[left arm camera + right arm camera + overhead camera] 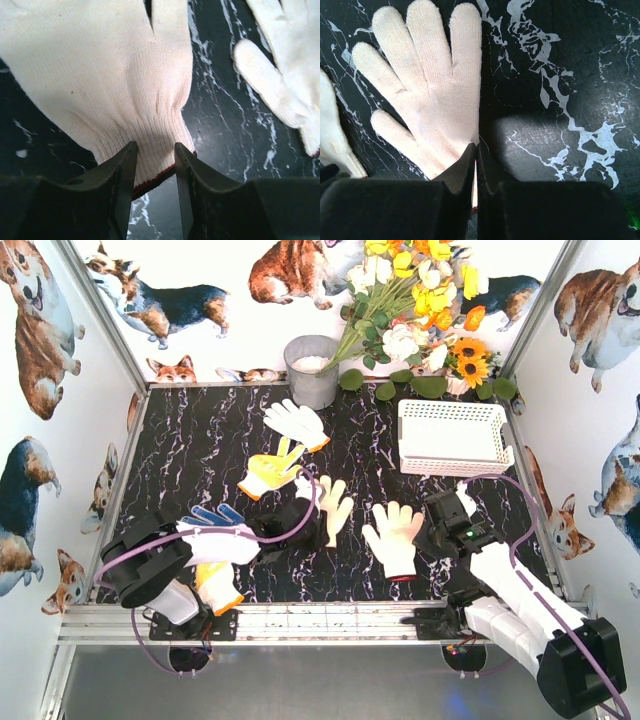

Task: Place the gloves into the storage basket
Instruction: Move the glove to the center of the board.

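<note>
Several gloves lie on the black marble table (200,440). My left gripper (308,514) is open, its jaws on either side of the red-edged cuff of a beige glove (334,502), seen close in the left wrist view (100,75), where the gripper (155,161) sits low over it. My right gripper (428,528) is shut on the right edge of a second beige glove (393,537); in the right wrist view the gripper (476,150) pinches the glove (430,95) beside its palm. The white lattice storage basket (452,452) stands at the back right and holds nothing.
A white glove with an orange cuff (296,422) and a yellow-palmed glove (270,472) lie mid-table. A blue-palmed glove (212,517) and a yellow one (217,586) lie under my left arm. A grey metal bucket (311,370) and flowers (420,300) stand at the back.
</note>
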`<state>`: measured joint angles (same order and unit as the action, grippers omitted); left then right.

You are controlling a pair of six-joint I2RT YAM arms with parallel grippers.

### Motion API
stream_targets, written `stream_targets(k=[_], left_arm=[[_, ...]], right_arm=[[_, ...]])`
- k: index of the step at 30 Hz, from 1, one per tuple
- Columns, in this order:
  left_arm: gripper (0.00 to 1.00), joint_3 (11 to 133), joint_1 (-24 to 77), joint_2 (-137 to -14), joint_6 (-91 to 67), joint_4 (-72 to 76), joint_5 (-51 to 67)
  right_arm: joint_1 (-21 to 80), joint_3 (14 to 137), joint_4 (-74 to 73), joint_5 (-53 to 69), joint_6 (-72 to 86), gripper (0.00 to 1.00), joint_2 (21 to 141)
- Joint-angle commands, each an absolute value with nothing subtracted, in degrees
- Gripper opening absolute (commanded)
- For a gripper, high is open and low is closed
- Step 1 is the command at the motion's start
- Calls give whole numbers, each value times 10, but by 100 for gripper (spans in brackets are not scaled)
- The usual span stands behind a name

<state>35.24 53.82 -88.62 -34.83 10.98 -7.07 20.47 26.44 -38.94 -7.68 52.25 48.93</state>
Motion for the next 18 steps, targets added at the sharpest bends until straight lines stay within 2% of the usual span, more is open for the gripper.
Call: stream_targets(k=[1,15,18], left_arm=[[31,317,567,-881,-415,93,-43],[42,312,642,-836,-437,53,-18],[51,322,642,-794,-429,45,-28]], right_arm=[[202,271,-352,-84,527,0,491],[202,295,-366,-99,512,0,495],[202,302,-376,-93,512,0,487]])
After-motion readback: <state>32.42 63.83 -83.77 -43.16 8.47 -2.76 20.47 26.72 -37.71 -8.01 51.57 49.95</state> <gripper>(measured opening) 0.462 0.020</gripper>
